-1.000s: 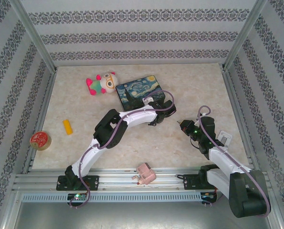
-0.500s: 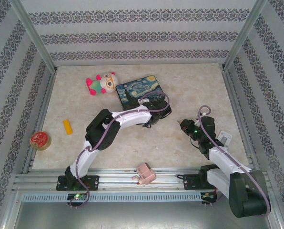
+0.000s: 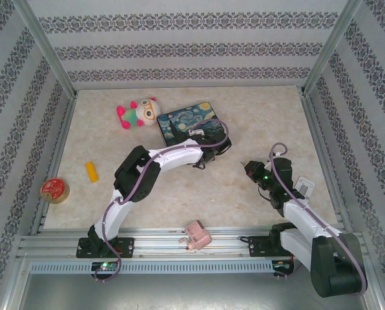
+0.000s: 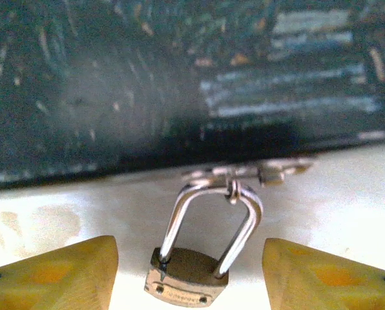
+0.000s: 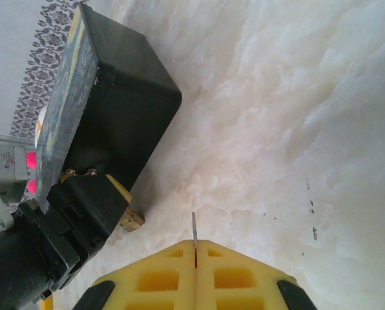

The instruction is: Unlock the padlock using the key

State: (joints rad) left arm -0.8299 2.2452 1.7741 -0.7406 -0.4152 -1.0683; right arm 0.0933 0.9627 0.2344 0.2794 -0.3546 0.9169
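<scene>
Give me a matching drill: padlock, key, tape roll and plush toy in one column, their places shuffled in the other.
Things:
1 padlock
2 key
3 tape roll
4 plush toy

Places:
A at the left edge of the table
B pinched in the shut right gripper
C just left of the tin box
D hooked through the tin box's latch

Pairs: 1-D, 2-B, 3-A, 4-C

Right of the box (image 3: pixel 183 124) the table (image 3: pixel 270 116) lies bare and open. The left gripper (image 4: pixel 189 245) crowds the box's front, straddling the padlock (image 4: pixel 187 278) with gaps either side. A plush toy (image 3: pixel 135 113) blocks the box's left.
</scene>
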